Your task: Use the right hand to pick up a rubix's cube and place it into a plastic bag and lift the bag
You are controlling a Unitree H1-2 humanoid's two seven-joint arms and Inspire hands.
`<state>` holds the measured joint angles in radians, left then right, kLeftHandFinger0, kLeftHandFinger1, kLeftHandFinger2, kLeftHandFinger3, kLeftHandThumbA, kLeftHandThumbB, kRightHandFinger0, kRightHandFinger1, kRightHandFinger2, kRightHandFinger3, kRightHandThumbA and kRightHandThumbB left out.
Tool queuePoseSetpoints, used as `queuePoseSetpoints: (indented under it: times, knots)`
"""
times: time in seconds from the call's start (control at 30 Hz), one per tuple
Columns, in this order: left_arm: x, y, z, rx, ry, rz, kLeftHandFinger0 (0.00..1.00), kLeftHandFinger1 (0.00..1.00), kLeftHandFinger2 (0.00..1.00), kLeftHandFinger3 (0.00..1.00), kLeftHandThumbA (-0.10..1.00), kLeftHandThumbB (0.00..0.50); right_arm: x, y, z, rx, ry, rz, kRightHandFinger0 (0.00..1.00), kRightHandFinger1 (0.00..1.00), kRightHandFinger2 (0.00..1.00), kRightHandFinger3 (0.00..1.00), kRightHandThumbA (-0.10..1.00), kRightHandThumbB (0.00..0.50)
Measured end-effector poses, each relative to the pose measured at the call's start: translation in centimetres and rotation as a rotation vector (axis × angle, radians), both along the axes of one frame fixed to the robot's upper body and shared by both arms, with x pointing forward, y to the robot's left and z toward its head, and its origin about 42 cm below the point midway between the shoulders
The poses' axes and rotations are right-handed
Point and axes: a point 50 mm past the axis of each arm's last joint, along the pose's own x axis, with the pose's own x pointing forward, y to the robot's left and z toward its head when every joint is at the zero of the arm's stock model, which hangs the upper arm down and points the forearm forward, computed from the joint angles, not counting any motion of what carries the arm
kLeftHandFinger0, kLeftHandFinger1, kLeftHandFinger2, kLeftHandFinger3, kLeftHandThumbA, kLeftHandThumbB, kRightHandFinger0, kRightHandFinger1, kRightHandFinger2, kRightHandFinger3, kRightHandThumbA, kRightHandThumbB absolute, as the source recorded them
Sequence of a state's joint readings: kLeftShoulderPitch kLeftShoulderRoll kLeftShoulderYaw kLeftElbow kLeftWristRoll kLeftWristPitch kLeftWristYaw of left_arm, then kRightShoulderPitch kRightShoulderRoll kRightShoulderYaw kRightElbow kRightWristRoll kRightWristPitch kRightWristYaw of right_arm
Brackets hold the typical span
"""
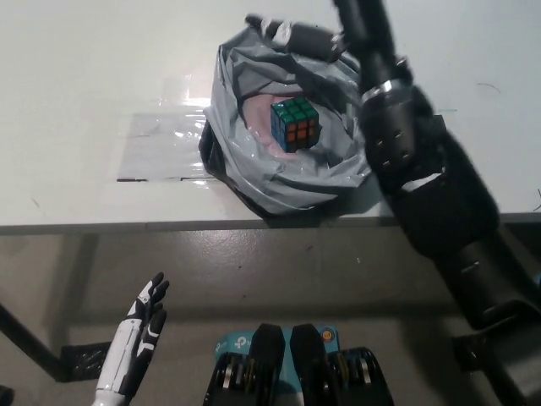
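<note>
Head view, cube (295,123) inside bag (254,169) at table edge (127,227), right hand (296,34) raised well above the bag, fingers unclear.

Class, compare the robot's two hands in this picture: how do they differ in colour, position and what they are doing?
The left hand is white; the right hand is black. The left hand hangs below the table edge at lower left; the right hand is high above the table, well clear of the bag. The left hand is open and idle; the right hand does not grip the bag. Neither holds the cube, which lies in the bag.
</note>
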<state>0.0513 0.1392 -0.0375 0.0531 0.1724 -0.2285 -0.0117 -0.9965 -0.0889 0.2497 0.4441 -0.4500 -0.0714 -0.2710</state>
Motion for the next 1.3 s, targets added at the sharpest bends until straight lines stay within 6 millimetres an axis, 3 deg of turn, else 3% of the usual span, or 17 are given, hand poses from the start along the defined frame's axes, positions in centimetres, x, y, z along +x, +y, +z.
queuePoseSetpoints:
  times: [0.13,0.3,0.5,0.67,1.13,1.3]
  knots:
    - [0.0,0.0,0.0,0.001,0.0,0.0,1.0,1.0,1.0,1.0,1.0,0.213,-0.3,-2.7,2.1,0.025,-0.068,-0.047,1.0,1.0,1.0,1.0,0.88,0.5]
    - [0.0,0.0,0.0,0.001,0.0,0.0,1.0,1.0,1.0,1.0,1.0,0.216,-0.3,-4.8,1.9,0.023,-0.06,-0.089,1.0,1.0,1.0,1.0,0.81,0.5]
    - [0.0,0.0,0.0,0.002,0.0,0.0,1.0,1.0,1.0,1.0,1.0,0.216,-0.2,-6.8,-2.7,-0.01,0.063,-0.129,1.0,1.0,1.0,1.0,0.78,0.5]
    - [0.0,0.0,0.0,0.002,0.001,0.0,1.0,1.0,1.0,1.0,1.0,0.209,0.1,-7.7,-6.2,-0.042,0.171,-0.147,1.0,1.0,1.0,1.0,0.82,0.492]
    - [-0.1,0.0,-0.1,0.005,0.001,-0.002,1.0,1.0,1.0,1.0,1.0,0.201,0.1,-7.7,-13.6,-0.096,0.398,-0.164,1.0,1.0,1.0,1.0,0.93,0.5]
    - [-0.1,-0.1,0.0,0.006,0.001,-0.003,1.0,1.0,1.0,1.0,1.0,0.201,0.4,-7.3,-16.1,-0.094,0.484,-0.173,1.0,1.0,1.0,1.0,0.85,0.492]
